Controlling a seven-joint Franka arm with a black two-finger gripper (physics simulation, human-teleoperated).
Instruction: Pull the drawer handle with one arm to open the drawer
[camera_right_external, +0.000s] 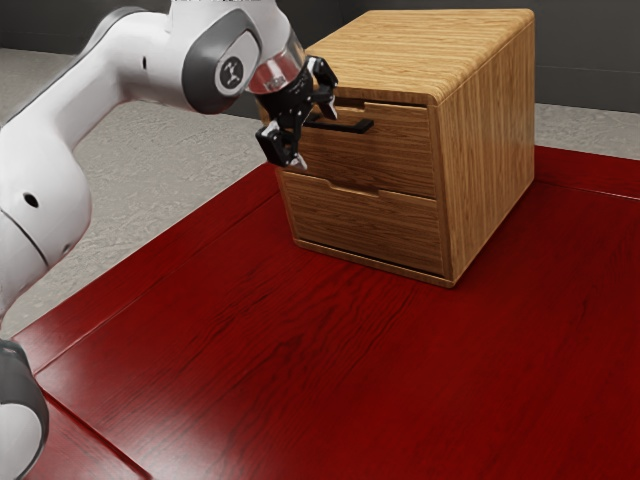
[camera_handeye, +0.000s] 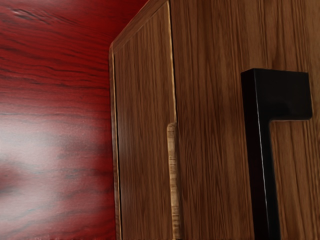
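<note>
While the gripper (camera_right_external: 308, 115) sits at the cabinet's (camera_right_external: 485, 140) upper drawer (camera_right_external: 390, 155), its fingers stand apart, one above and one below the black handle's (camera_right_external: 350, 126) end. That bar runs level across the drawer front, off to the exterior view's right of the gripper, so I'd judge moving right along it comes next.

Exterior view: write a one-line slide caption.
Open Franka gripper poised at the black handle of the wooden cabinet's top drawer, on a red table.

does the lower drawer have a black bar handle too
No, the lower drawer shows a bare wood front with a notch at its top edge, while the black handle sits on the upper drawer.
</note>
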